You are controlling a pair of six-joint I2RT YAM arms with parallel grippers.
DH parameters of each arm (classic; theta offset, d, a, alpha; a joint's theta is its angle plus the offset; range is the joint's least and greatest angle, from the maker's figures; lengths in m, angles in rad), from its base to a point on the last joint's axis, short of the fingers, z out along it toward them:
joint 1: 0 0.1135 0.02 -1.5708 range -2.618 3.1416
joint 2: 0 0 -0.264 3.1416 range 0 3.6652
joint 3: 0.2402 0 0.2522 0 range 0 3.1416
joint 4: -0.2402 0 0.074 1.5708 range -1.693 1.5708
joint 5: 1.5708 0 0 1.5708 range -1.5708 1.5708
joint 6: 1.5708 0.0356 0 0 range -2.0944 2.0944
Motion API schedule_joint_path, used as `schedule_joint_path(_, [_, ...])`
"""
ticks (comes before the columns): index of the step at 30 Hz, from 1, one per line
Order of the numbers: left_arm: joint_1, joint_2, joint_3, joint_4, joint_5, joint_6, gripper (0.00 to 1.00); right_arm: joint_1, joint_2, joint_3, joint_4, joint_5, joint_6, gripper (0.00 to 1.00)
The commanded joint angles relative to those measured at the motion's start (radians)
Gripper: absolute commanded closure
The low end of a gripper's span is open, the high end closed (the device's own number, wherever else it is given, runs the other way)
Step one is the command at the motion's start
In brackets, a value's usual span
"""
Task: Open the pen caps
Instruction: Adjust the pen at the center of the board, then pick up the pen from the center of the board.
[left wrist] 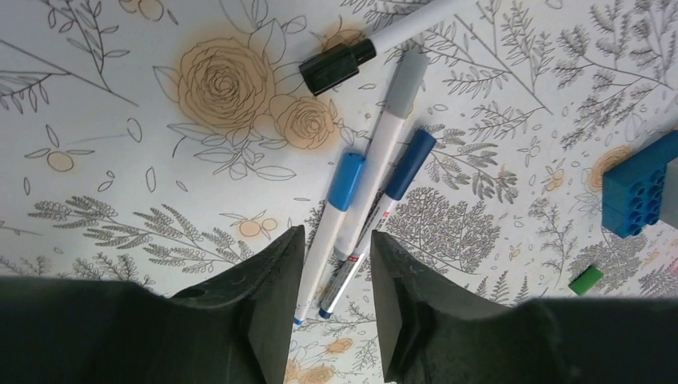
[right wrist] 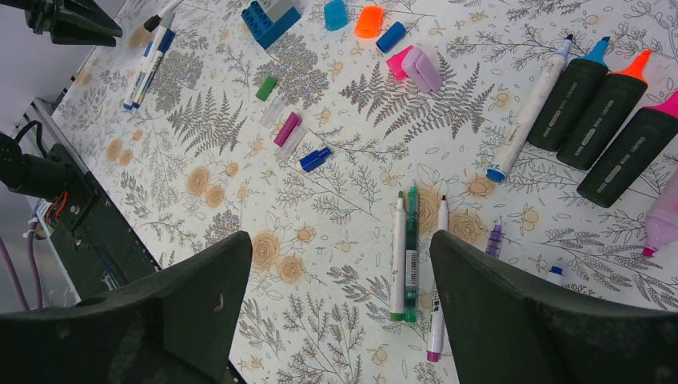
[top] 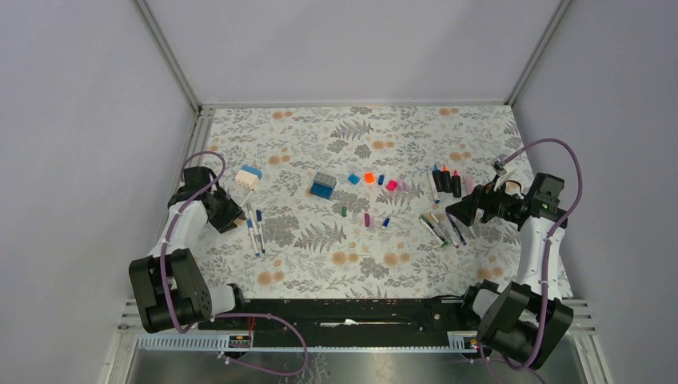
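Loose pen caps lie mid-table: light blue (right wrist: pixel 336 14), orange (right wrist: pixel 368 22), pink (right wrist: pixel 398 62), green (right wrist: pixel 266 88), magenta (right wrist: pixel 287 129) and dark blue (right wrist: pixel 315 159). My left gripper (left wrist: pixel 337 240) hovers partly open over three white pens lying side by side. These pens wear a blue cap (left wrist: pixel 346 182), a darker blue cap (left wrist: pixel 410 164) and a grey cap (left wrist: pixel 405 80); their tail ends show between the jaws, untouched. A black-capped marker (left wrist: pixel 336 68) lies beyond. My right gripper (right wrist: pixel 340 240) stands wide open and empty above uncapped thin pens (right wrist: pixel 411 252).
A blue-and-grey block (top: pixel 323 186) sits centre-left of the caps, and a white and blue block (top: pixel 248 176) is near the left arm. Three uncapped black highlighters (right wrist: pixel 612 108) and a white marker (right wrist: pixel 532 108) lie far right. Grey walls enclose the floral mat.
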Motion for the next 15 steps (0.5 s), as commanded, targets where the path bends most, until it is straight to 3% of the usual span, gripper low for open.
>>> schedule_joint_path(1, [-0.005,-0.001,0.017,-0.036,-0.017,0.013,0.59,0.004,-0.021,0.044,-0.018,-0.022,-0.016,0.11])
schedule_joint_path(15, [-0.076,0.080,-0.009,-0.048,-0.052,-0.019,0.59,0.004,-0.022,0.046,-0.019,-0.021,-0.015,0.10])
